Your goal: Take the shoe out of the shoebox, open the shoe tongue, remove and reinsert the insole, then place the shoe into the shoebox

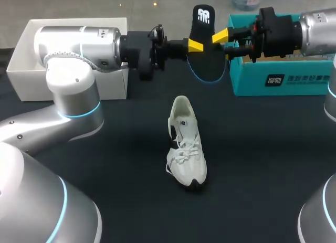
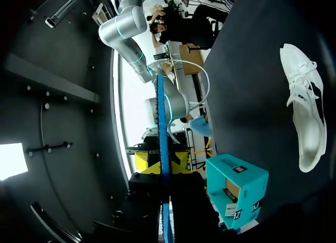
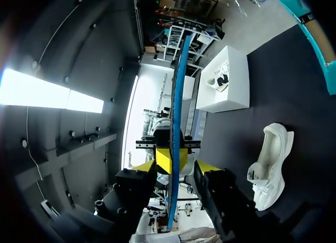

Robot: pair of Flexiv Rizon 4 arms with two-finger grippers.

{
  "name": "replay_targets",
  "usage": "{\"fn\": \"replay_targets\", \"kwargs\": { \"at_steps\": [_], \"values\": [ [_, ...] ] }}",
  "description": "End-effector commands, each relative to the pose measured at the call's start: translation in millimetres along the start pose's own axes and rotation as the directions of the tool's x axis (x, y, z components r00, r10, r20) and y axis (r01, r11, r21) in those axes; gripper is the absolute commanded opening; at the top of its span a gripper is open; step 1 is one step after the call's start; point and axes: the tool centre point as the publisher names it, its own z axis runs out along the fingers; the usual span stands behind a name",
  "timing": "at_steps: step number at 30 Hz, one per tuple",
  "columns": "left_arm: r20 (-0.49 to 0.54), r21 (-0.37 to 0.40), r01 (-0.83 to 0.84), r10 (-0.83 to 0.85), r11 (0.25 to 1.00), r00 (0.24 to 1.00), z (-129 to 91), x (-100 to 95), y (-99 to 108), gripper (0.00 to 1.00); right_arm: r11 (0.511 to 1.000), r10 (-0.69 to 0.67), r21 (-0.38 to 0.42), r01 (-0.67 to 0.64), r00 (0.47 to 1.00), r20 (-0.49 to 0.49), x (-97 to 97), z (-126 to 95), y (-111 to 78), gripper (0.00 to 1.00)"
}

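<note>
Shoe [image 1: 187, 148]: white, laced, upright on its sole on the dark worktop [image 1: 262, 164], toe nearest the robot, heel at the far end. Nothing touches it. It serves as the reference for the places below.

Insole [image 1: 203, 22]: out of the shoe, held in the air beyond the heel and well apart from it. It is black with a blue rim and a white mark at its upper end, and its broad face is turned to the head camera.

Left fingers [image 1: 195, 45]: beyond the shoe, slightly to its right, on the insole's left edge. In the left wrist view the insole shows edge-on as a blue line [image 2: 162, 122], with a yellow tip pressed against it on each side. They are clamped on the insole.

Right fingers [image 1: 220, 37]: beyond the shoe and further to its right, at the insole's right edge. In the right wrist view the blue edge [image 3: 178, 96] runs between them with a gap on either side. They are spread and not gripping.

Teal shoebox [image 1: 283, 80]: beyond the shoe to its right, well apart, on the worktop under the right arm [image 1: 315, 25].

White box [image 1: 113, 85]: beyond the shoe to its left, well apart, partly behind the left arm [image 1: 73, 43]. The right wrist view shows a second shoe [image 3: 221, 79] inside it
</note>
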Motion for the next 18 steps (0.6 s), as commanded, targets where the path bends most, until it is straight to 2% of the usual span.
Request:
{"fn": "replay_targets", "kwargs": {
  "at_steps": [1, 8, 10, 11, 12, 16, 17, 18],
  "values": [
    [0.009, -0.004, -0.006, 0.006, 1.0, 1.0, 2.6, 1.0, 3.1, 0.0, 1.0, 0.003, 0.009, -0.003, 1.0, -0.003, -1.7, 5.3, 1.8, 0.4],
    [0.015, -0.018, -0.017, 0.017, 1.0, 1.0, 0.2, -0.6, 7.9, 0.0, 1.0, 0.011, 0.018, -0.011, 1.0, -0.014, -3.0, 10.5, -0.8, 0.3],
    [0.015, -0.019, -0.018, 0.018, 1.0, 1.0, -0.2, -0.7, 8.1, 0.0, 1.0, 0.013, 0.017, -0.013, 1.0, -0.015, -3.6, 10.8, -1.1, 0.2],
    [0.015, -0.018, -0.019, 0.019, 1.0, 1.0, -0.4, -0.7, 7.9, 0.0, 1.0, 0.013, 0.017, -0.013, 1.0, -0.015, -3.9, 11.1, -1.1, 0.03],
    [0.015, -0.017, -0.019, 0.019, 1.0, 1.0, -0.5, -0.8, 7.8, 0.0, 1.0, 0.013, 0.017, -0.013, 1.0, -0.015, -4.1, 11.4, -1.0, 0.0],
    [0.014, -0.005, -0.012, 0.012, 1.0, 1.0, -1.3, -1.3, 6.7, 0.0, 1.0, 0.006, 0.015, -0.006, 1.0, -0.02, -5.0, 12.5, -0.6, 0.0],
    [0.004, 0.0, -0.017, 0.017, 1.0, 1.0, -1.6, -0.9, 5.9, 0.08, 1.0, 0.004, 0.012, -0.004, 1.0, -0.021, -5.1, 12.7, -0.5, 0.0],
    [0.006, 0.016, -0.015, 0.015, 1.0, 1.0, -2.3, -0.3, 5.4, 1.0, 1.0, -0.008, 0.001, 0.008, 1.0, -0.025, -4.9, 12.5, 0.1, 0.0]
  ]
}}
